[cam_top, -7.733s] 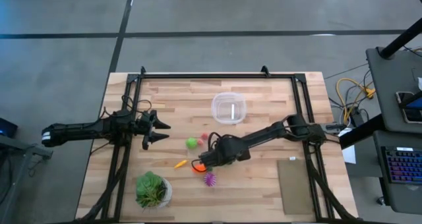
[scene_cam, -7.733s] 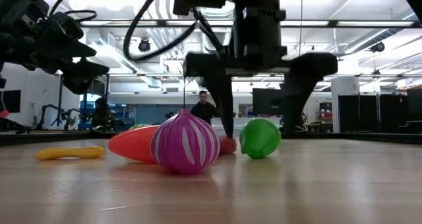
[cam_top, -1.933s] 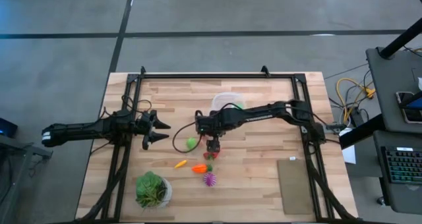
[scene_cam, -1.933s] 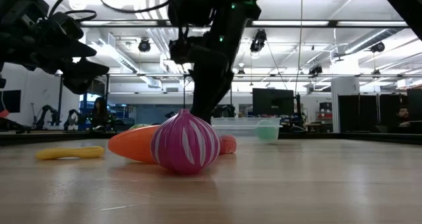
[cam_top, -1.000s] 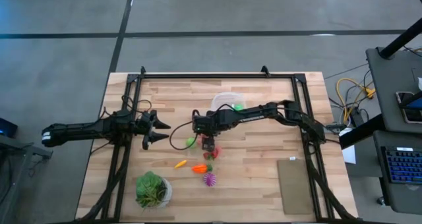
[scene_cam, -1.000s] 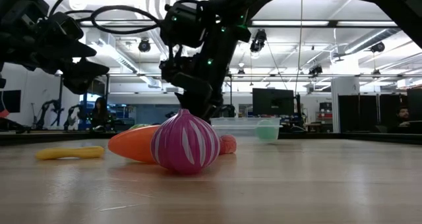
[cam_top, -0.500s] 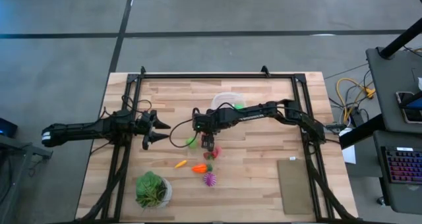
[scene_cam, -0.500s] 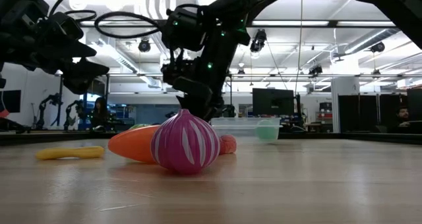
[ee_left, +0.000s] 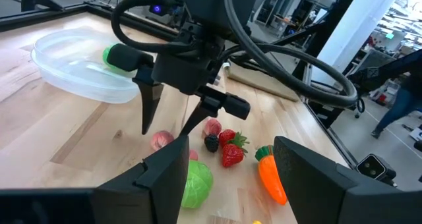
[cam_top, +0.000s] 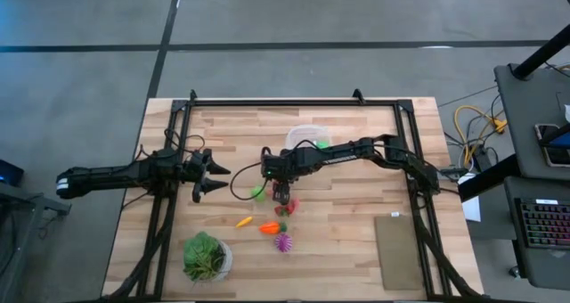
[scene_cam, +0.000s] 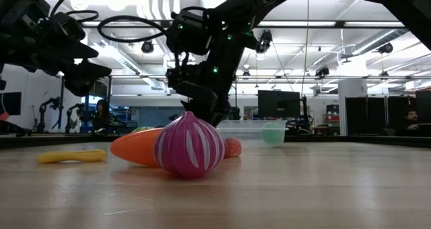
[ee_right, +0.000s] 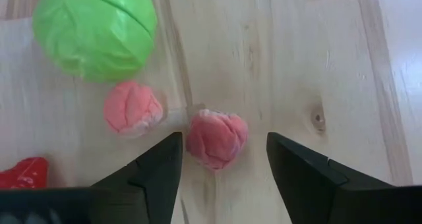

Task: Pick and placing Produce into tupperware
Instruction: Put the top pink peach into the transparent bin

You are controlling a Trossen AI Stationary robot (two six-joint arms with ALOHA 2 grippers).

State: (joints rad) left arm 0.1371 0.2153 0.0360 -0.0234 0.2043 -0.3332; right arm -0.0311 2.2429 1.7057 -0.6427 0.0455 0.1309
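R gripper [ee_right: 221, 159] poised w/ jaws spread, straddling pink produce piece [ee_right: 216, 138] on bench [ee_right: 297, 66]; dead centre between tips, roundish, no long axis. L gripper [cam_top: 214, 176] well apart, jaws spread, idle.

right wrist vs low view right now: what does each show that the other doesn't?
Right wrist only: two pink pieces on the wood, joined by a thin stem, one lying between the open right gripper fingers, not touched; a green piece beside them.

Low only: purple ball in front, orange carrot behind it, yellow piece off to the side, the tupperware farther back with a green piece in it, and the left gripper hanging raised.

Both: the right gripper low over the wooden table.
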